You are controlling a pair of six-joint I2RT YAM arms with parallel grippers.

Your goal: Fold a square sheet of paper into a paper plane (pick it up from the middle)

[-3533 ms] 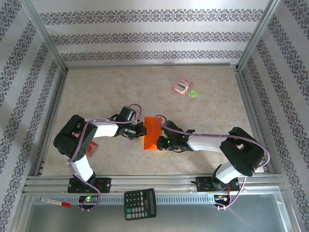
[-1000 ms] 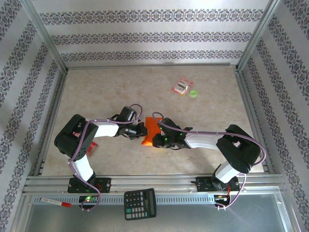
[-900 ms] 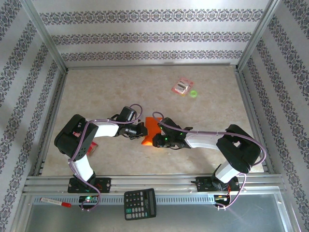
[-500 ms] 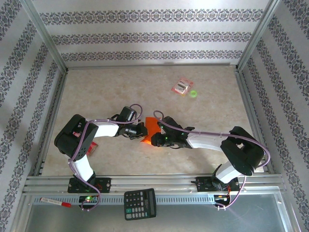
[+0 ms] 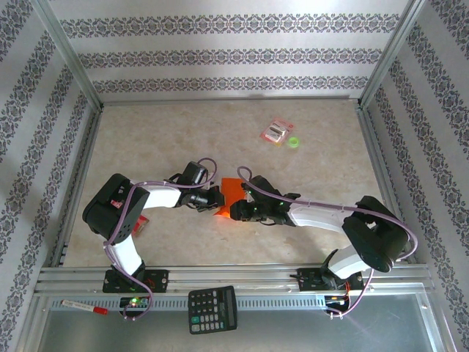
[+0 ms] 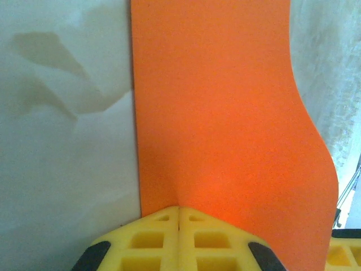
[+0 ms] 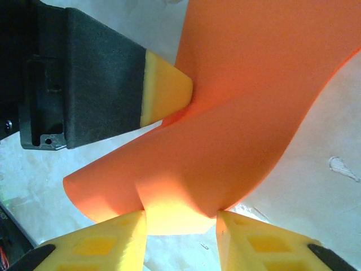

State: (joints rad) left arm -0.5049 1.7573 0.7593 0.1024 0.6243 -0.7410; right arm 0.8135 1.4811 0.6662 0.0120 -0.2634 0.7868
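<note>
The square sheet of paper [image 5: 229, 191] is bright orange and hangs curled between my two grippers near the middle of the table. My left gripper [image 5: 217, 199] is shut on its left edge; in the left wrist view the yellow fingertips [image 6: 163, 226] meet at the left gripper [image 6: 179, 208], and the sheet [image 6: 225, 113] stretches away from them. My right gripper [image 5: 233, 211] is at the sheet's near right side. In the right wrist view the right gripper [image 7: 180, 217] has its jaws apart, with a bulging fold of the sheet [image 7: 225, 141] lying in the gap. The left gripper's fingertip [image 7: 166, 93] presses into the paper above.
A pink-red packet [image 5: 277, 132] and a small green disc [image 5: 294, 142] lie at the back right. A black calculator [image 5: 212, 309] and a red-capped pen [image 5: 84, 306] rest on the metal ledge in front of the arm bases. Aluminium rails [image 5: 220, 277] frame the table.
The right gripper's jaws have widened around the paper fold and the right arm's elbow has swung to the right. The sheet is more curled than seconds ago. The left gripper has stayed still.
</note>
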